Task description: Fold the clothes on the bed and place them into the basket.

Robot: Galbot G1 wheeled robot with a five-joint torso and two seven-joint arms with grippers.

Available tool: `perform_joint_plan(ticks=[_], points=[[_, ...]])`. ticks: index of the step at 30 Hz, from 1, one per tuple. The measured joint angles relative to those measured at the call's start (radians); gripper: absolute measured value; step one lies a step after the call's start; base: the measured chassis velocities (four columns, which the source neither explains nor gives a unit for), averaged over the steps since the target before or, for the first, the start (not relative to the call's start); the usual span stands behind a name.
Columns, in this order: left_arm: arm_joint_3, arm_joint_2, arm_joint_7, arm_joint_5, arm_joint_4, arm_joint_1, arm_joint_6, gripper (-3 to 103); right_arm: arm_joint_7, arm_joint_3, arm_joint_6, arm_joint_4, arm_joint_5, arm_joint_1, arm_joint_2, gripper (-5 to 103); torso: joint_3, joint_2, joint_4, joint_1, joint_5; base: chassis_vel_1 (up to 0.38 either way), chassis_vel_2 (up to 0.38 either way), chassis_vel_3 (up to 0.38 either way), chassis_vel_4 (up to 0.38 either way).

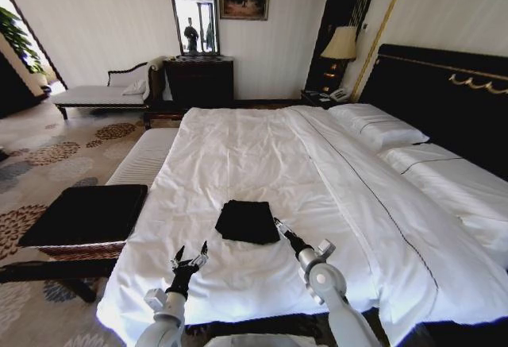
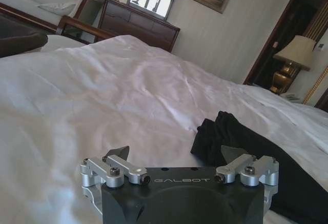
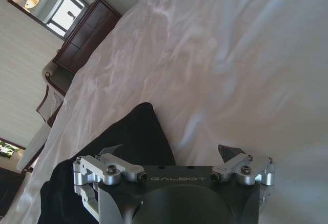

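Shirt (image 1: 248,221) lies folded into a dark, compact rectangle on the white duvet of the bed (image 1: 262,156), near the foot end, between the two claws and a little beyond them.

Left claw (image 1: 190,258): hovers low over the duvet, near the foot edge. Fingers spread apart, nothing between them. Shirt sits ahead of it and off to its right, apart from the fingertips. In the left wrist view the claw (image 2: 177,152) faces up the bed, with the shirt (image 2: 246,147) as a black bundle ahead on its right side and bare duvet (image 2: 102,96) ahead on its left.

Right claw (image 1: 278,226): at the shirt's near right corner, tips at or just beside the cloth edge; contact cannot be confirmed. In the right wrist view the claw (image 3: 171,149) is spread wide and holds nothing; the shirt (image 3: 128,142) lies under and beyond one finger, and white duvet (image 3: 230,70) lies past the other.

Basket (image 1: 87,216): on the bench at the foot of the bed, well to the left of the left claw, brown woven sides, flat black top. Well apart from the shirt.

Behind, far from both claws: pillows (image 1: 377,125) at the black headboard (image 1: 444,93), and a lamp (image 1: 341,45) in the corner.
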Motion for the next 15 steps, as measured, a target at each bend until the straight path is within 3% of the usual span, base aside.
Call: perform_joint_plan(ticks=[10,15], points=[[-0.003,-0.004,0.006,0.003,0.000,0.013,-0.003,100,-0.011,-0.014,-0.025,-0.071,0.071,0.043,0.031,100,0.000,0.000,0.0000,0.000,-0.0001,0.000,0.000,0.000,0.000],[-0.003,0.009,0.007,0.001,0.000,0.003,0.010,100,-0.050,-0.016,-0.080,-0.107,0.137,0.088,-0.004,100,0.000,0.000,-0.0001,0.000,0.0000,0.000,0.000,0.000,0.000]])
